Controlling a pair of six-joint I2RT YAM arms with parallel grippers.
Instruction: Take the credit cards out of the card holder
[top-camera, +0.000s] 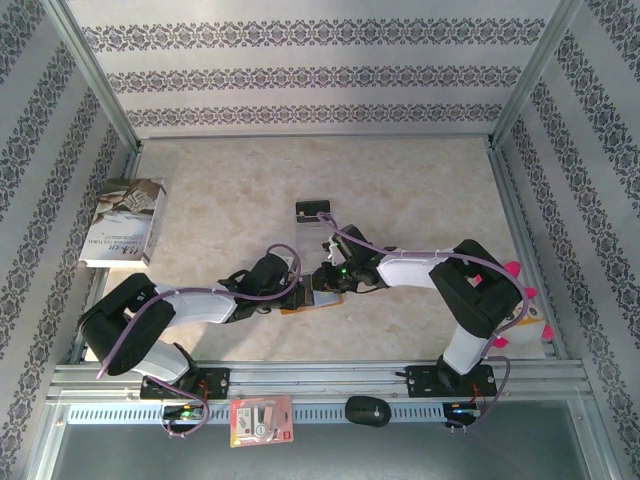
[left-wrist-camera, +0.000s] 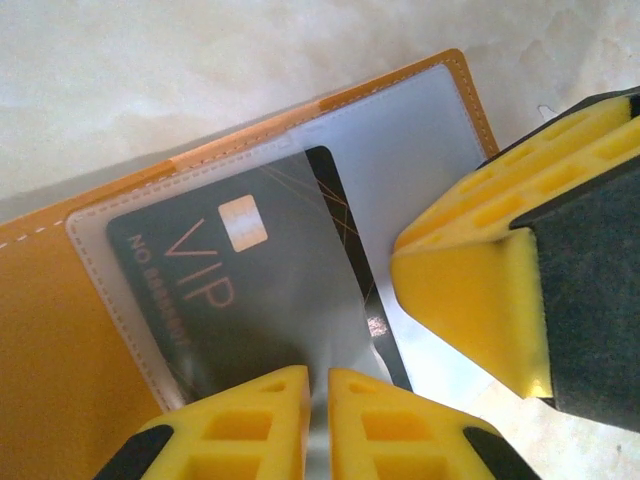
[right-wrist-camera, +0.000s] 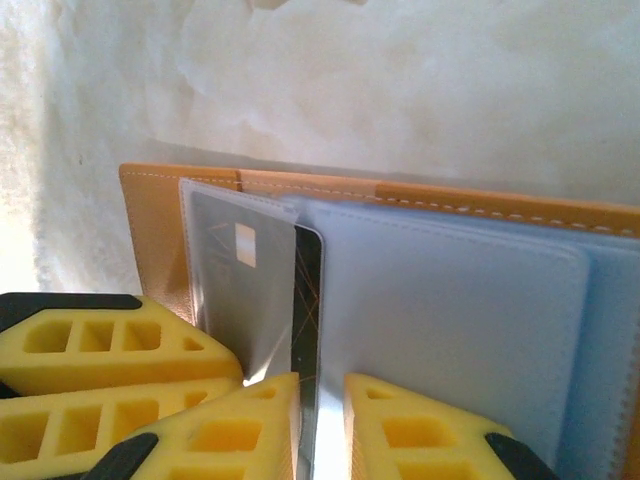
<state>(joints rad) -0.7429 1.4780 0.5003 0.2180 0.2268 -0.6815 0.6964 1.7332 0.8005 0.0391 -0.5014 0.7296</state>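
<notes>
right claw (right-wrist-camera: 320, 425) nearly shut, looks like it's about to pinch bared edge of dark vip credit card (right-wrist-camera: 306, 300). that edge runs straight ahead from fingertips. card pokes sideways out of clear pocket toward middle of orange-tan leather card holder (left-wrist-camera: 60, 340), rest inside, so i reckon pull goes that way. left claw (left-wrist-camera: 318, 425) just beside, pressed on pocket. next pocket looks empty. another black card (top-camera: 314, 209) on table, well apart.

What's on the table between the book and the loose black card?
Nothing; the top view shows bare tabletop between the book and the black card.
</notes>
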